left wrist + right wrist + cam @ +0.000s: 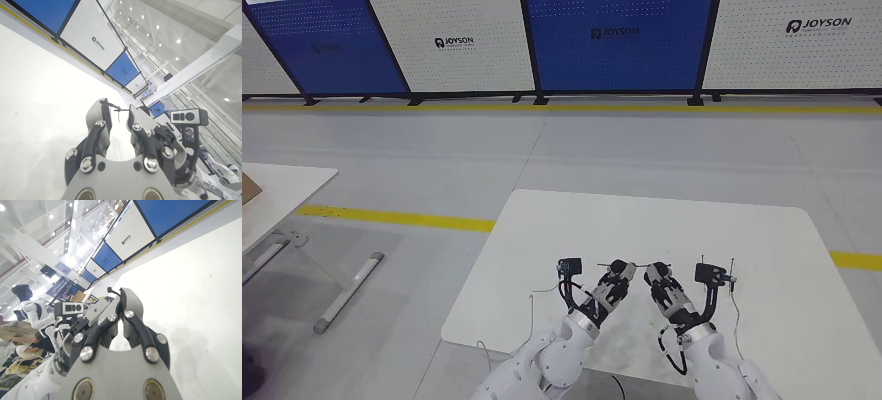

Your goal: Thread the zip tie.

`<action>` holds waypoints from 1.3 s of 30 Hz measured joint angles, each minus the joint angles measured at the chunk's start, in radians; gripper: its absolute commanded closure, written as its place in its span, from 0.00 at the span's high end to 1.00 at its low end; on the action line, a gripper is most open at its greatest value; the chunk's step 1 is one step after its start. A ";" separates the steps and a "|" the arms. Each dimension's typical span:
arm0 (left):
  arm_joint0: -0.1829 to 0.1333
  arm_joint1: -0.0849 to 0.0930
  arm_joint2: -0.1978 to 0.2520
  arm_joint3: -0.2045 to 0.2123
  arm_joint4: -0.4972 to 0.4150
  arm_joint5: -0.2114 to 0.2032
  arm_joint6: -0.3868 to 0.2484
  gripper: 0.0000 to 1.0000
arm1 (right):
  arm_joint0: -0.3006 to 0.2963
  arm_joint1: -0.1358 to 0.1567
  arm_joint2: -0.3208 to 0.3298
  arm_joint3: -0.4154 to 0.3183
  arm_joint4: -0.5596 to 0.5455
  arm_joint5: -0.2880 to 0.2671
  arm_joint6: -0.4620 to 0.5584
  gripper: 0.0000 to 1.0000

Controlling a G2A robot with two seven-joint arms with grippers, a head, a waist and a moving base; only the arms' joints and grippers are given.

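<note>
Black zip tie [113,291] in closed right claw [120,293]

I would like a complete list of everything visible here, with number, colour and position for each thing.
white rectangular table: one, white, under both arms
thin black plastic zip tie: one, black, above this table, between the arms
second white table: one, white, off to the left
upright partition panels: several, blue and white, row beyond the tables
yellow floor lines: two, yellow, one below the panels, one nearer the table
left tool: one, grey and black, open, zip tie crossing between its fingers
right tool: one, grey and black, shut on the zip tie
</note>
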 measured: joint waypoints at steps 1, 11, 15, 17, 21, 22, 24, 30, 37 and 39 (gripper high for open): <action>0.000 0.000 0.000 0.000 0.000 0.000 0.001 0.06 | -0.001 0.000 0.000 0.000 -0.004 -0.002 -0.001 0.00; -0.002 -0.003 -0.001 0.004 0.014 -0.003 0.009 0.00 | -0.005 0.001 -0.001 0.000 -0.022 -0.018 -0.002 0.00; 0.002 -0.002 -0.001 -0.001 0.028 -0.015 0.003 0.00 | -0.001 0.000 -0.005 0.000 -0.028 -0.017 0.002 0.00; 0.004 -0.001 -0.003 -0.005 0.031 -0.019 0.000 0.00 | 0.001 -0.001 -0.007 0.000 -0.030 -0.016 0.005 0.00; 0.008 0.000 -0.007 -0.009 0.036 -0.027 -0.006 0.00 | 0.003 -0.001 -0.011 0.000 -0.029 -0.012 0.014 0.00; 0.009 0.001 -0.008 -0.009 0.037 -0.029 -0.007 0.00 | 0.003 -0.002 -0.012 0.001 -0.029 -0.011 0.015 0.00; 0.012 0.001 -0.009 -0.012 0.039 -0.034 -0.009 0.00 | 0.004 -0.002 -0.013 0.001 -0.021 -0.011 0.021 0.00; 0.019 0.002 -0.015 -0.020 0.047 -0.031 -0.004 0.00 | 0.006 -0.003 -0.001 -0.004 0.036 -0.016 0.038 0.00; 0.018 -0.001 -0.007 -0.018 0.057 -0.019 0.000 0.00 | -0.005 -0.002 0.017 -0.017 0.067 -0.031 0.036 0.00; 0.018 -0.001 -0.004 -0.018 0.054 -0.025 -0.006 0.00 | -0.006 -0.002 0.018 -0.016 0.068 -0.032 0.033 0.00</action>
